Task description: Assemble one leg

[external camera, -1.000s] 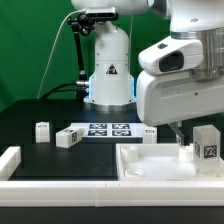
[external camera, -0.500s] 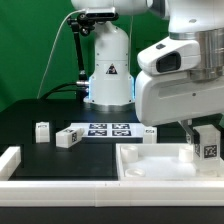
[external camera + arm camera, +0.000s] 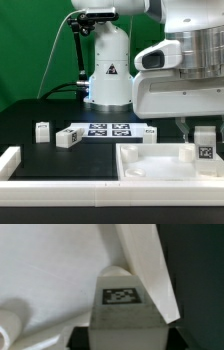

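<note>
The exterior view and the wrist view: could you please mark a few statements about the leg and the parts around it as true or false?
1. The claw is shut on a leg whose tag shows in the wrist view. True.
2. The held leg is above the marker board. False: it is at the large white panel, at the exterior view's right.
3. Two more legs stand on the black table, at the exterior view's left of the marker board. True.
4. The marker board lies on the panel. False: it lies on the table, apart from the panel.
</note>
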You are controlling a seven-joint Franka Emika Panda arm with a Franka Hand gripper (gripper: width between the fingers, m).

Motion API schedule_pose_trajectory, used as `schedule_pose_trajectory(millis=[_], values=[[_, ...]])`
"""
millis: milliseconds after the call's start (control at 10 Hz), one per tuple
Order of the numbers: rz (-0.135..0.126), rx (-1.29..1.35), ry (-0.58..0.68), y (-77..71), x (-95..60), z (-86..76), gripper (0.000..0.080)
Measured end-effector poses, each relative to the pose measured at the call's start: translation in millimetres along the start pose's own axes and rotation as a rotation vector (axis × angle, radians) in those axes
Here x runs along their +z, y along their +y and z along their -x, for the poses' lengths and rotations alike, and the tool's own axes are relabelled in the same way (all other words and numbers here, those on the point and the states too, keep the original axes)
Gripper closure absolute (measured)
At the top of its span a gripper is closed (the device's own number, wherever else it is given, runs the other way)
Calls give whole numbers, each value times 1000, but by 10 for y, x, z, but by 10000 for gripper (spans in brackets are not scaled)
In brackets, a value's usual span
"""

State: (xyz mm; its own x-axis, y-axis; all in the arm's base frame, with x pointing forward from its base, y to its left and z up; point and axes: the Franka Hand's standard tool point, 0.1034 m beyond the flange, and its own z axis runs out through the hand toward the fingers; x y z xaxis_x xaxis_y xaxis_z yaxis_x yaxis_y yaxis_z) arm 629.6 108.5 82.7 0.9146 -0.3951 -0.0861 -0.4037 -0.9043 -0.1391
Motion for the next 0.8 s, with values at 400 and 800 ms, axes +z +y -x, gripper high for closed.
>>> schedule_pose_trajectory(millis=[400, 800], values=[[2, 497, 36, -3, 3, -3, 506], [4, 696, 26, -1, 3, 11, 506]])
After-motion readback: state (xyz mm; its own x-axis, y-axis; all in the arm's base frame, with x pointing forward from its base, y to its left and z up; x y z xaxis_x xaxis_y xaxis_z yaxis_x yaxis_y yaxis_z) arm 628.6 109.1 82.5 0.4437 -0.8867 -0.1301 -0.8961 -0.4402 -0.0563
